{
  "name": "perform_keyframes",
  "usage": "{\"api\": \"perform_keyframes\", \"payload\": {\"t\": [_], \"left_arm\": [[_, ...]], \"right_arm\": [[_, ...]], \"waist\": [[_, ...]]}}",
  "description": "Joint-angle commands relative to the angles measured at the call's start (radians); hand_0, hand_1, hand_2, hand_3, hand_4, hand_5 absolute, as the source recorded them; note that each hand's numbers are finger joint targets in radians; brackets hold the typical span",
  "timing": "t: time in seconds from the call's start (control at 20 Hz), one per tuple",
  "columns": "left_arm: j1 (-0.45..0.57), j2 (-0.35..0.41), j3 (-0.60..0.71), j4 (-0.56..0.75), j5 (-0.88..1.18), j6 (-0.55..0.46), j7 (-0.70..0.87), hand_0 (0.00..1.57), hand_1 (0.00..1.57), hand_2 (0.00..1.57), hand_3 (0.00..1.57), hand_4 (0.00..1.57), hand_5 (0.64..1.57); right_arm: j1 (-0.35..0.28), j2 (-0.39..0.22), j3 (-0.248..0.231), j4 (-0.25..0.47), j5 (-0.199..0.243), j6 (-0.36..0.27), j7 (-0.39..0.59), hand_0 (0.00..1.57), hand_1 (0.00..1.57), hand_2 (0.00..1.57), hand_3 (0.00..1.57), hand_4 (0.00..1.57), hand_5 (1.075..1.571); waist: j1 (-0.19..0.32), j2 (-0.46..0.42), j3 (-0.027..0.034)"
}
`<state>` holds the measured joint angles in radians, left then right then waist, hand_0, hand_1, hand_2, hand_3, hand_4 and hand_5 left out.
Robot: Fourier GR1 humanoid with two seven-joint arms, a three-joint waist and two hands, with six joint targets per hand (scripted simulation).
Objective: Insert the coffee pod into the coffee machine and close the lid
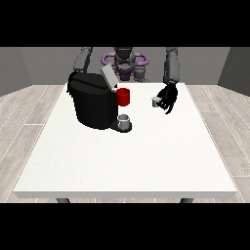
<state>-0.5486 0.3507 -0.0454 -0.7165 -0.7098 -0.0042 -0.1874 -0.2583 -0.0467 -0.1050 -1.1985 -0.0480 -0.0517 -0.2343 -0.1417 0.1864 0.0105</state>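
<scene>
The hand at the view's right (168, 97) hangs above the white table (127, 156), its dark fingers (169, 106) curled downward and pinched on the small grey coffee pod (156, 101), which is held off the table, well to the right of the coffee machine (93, 105); the machine's lid (108, 76) stands tilted open; a red part (123, 96) shows at its front, a grey cup (124, 120) on its base below; the other hand is hidden behind the machine

Bare test room, lab-like. Plain grey walls (29, 63) behind the white desk (127, 156). Pale wood-plank floor (19, 122) around the desk.
</scene>
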Motion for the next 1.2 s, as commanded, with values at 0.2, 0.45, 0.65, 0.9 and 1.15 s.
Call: {"api": "perform_keyframes", "payload": {"t": [0.2,0.45,0.65,0.9,1.15], "left_arm": [[0.007,-0.076,0.003,0.020,0.009,0.018,-0.111,1.37,1.37,1.42,1.37,0.68,1.571],[-0.085,-0.070,0.048,0.025,0.050,-0.065,-0.085,1.44,1.44,1.42,1.31,0.61,1.571],[-0.039,-0.069,0.050,0.009,0.052,-0.099,-0.079,1.51,1.51,1.44,1.30,0.57,1.571],[-0.108,-0.103,0.067,-0.046,0.085,-0.169,-0.012,1.42,1.42,1.41,1.33,0.57,1.571],[-0.107,-0.073,0.084,-0.076,0.104,-0.244,-0.005,1.36,1.36,1.38,1.33,0.56,1.571]], "right_arm": [[0.032,-0.026,-0.033,0.035,-0.029,0.024,-0.032,0.00,0.00,0.00,0.00,0.30,1.571],[-0.017,-0.009,-0.010,0.048,-0.008,-0.010,0.016,0.00,0.00,0.00,0.00,0.28,1.571],[0.080,-0.009,0.025,0.034,0.013,0.003,0.036,0.00,0.00,0.00,0.00,0.26,1.571],[0.072,-0.040,0.000,0.076,0.002,0.038,-0.032,0.00,0.00,0.00,0.00,0.27,1.571],[0.080,-0.067,-0.008,0.030,-0.019,0.049,0.050,0.00,0.00,0.00,0.00,0.31,1.571]], "waist": [[0.017,-0.031,-0.0106],[0.028,-0.044,-0.0107],[0.035,-0.137,-0.0107],[0.038,-0.150,-0.0105],[0.033,-0.189,-0.0106]]}}
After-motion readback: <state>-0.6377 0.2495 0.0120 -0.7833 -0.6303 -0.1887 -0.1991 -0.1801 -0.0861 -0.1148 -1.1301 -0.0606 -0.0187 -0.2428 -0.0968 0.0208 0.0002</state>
